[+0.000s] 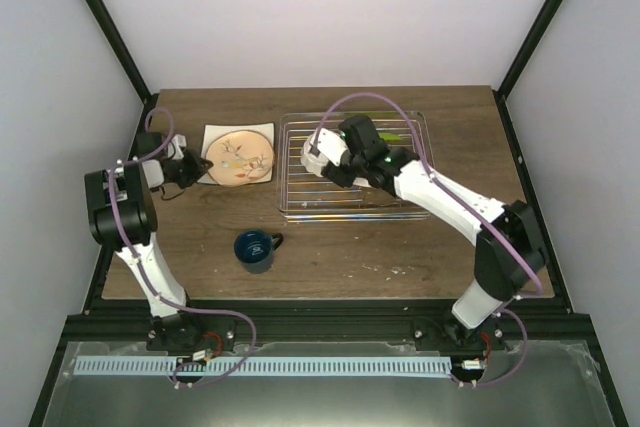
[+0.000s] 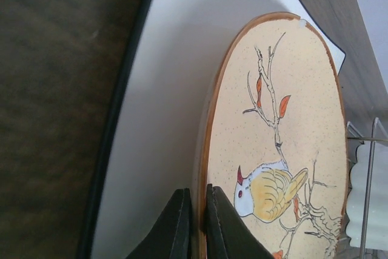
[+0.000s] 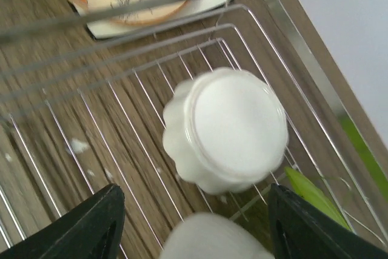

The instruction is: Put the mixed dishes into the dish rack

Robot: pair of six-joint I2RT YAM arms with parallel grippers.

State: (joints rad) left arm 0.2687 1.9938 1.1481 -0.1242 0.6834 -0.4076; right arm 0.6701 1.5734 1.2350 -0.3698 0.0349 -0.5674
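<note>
The beige floral plate point(image 1: 240, 157) lies on the white square plate point(image 1: 216, 135) at the table's back left. My left gripper point(image 2: 197, 225) is shut on the beige plate's point(image 2: 285, 131) near rim, with the white square plate point(image 2: 163, 89) under it. The small white scalloped bowl point(image 3: 227, 128) sits upside down inside the dish rack point(image 1: 300, 202). My right gripper point(image 3: 197, 228) hangs open just above the bowl and holds nothing. The lime-green plate point(image 1: 398, 137) lies in the rack, partly hidden by the right arm. The dark blue mug point(image 1: 255, 250) stands upright on the table in front.
The rack's wire rim point(image 3: 151, 4) runs between the bowl and the two stacked plates. The green plate's edge point(image 3: 315, 195) lies right of the bowl. The table's left edge point(image 1: 130, 177) is close behind the left gripper.
</note>
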